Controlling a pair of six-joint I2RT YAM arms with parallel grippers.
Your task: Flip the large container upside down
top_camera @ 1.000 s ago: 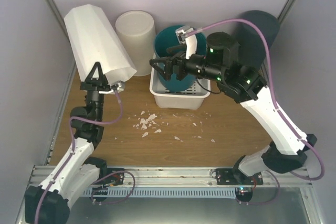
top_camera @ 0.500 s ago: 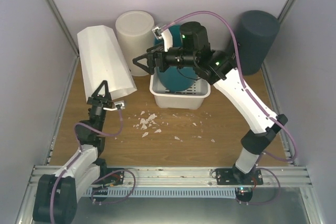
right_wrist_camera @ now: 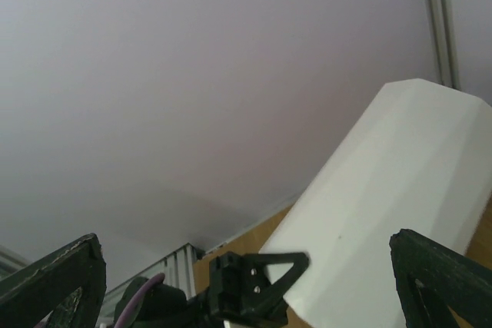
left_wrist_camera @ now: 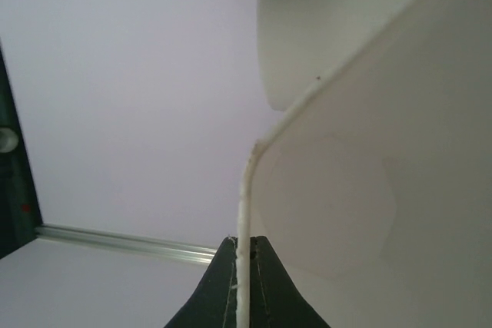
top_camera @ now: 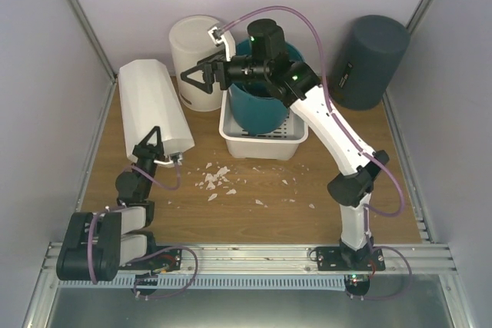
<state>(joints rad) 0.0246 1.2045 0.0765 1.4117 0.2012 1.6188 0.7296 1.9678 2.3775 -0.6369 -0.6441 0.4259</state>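
Clamped with the left claw [top_camera: 153, 140] on the thin rim of the large white faceted container [top_camera: 150, 101], both fingers [left_wrist_camera: 217, 296] pressed together on the edge from two sides. Lying on its side just beyond this claw, open mouth toward the claw and closed bottom away from it, above the wooden table [top_camera: 269, 224]; cannot tell whether touching the wood.

Spread wide apart at the right claw [top_camera: 192, 78], with nothing between its fingers [right_wrist_camera: 54, 286]. Hanging in the air near the far end of the container, apart from it.

Just behind the right claw, a white cylinder tub [top_camera: 198, 36]. Under the wrist of that claw, a teal bucket [top_camera: 261, 109] standing in a white basket [top_camera: 261, 144]. To the right of the left claw, white crumbs [top_camera: 217, 178] scattered on the wood. Well apart to the right of both claws, a dark grey cylinder [top_camera: 375, 51].
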